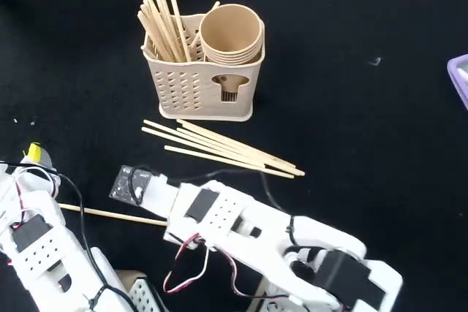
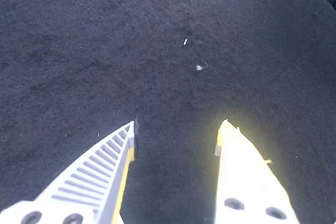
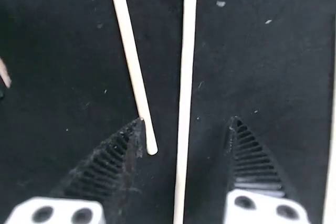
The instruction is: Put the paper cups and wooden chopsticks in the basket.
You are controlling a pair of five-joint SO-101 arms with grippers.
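Our right gripper [image 3: 187, 119] straddles one chopstick [image 3: 186, 51] on the table [image 3: 273, 51], jaws partly open; a second stick [image 3: 128, 61] seems to touch one finger [image 3: 115, 161]. We lower squarely, pinching only the middle one. Our left gripper [image 2: 178, 123] hangs partly open.

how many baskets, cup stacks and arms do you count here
basket: 1
cup stack: 1
arms: 2 (left arm, right arm)
total: 4
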